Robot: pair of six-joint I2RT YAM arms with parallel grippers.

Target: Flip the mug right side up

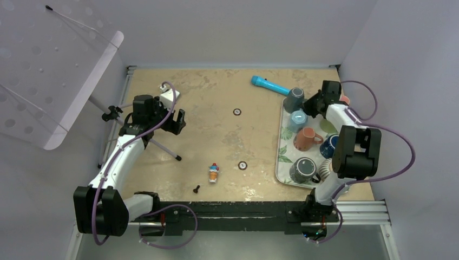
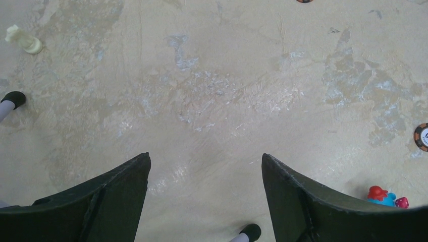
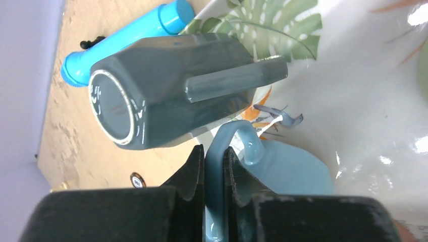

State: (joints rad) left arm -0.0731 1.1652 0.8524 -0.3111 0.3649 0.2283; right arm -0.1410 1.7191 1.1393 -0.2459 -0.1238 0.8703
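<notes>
Two grippers in view, only the right one is doing anything. Right gripper (image 3: 214, 151) is clamped on the handle (image 3: 237, 133) of the light blue mug (image 3: 287, 171). Its fingers (image 3: 192, 171) are pinched nearly together with just the handle strip between them. The mug body sits just past the fingertips and to one side, on the leaf-print tray (image 3: 363, 91). Can't tell from either view which end of it is up.

Directly ahead of the right fingertips is a grey mug (image 3: 171, 96), close to the blue one. Its ringed end faces the wrist cam and its handle is on the side nearest the gripper. Beyond that lies a blue tube (image 3: 126, 40), off the tray on the table.

From the top cam, the right gripper (image 1: 313, 103) is at the far end of the tray (image 1: 282, 157). Behind it, back toward the arm base, are an orange mug (image 1: 306, 139), a dark blue mug (image 1: 329, 145) and a dark grey mug (image 1: 303, 169).

Left gripper (image 2: 206, 159) is wide open and holding nothing, over bare tabletop and well apart from the tray. Ahead of it and off to one side is a small white chess piece (image 2: 20, 39). At the opposite edge of its view are a poker chip (image 2: 421, 137) and a small red-and-blue toy (image 2: 386, 196).
</notes>
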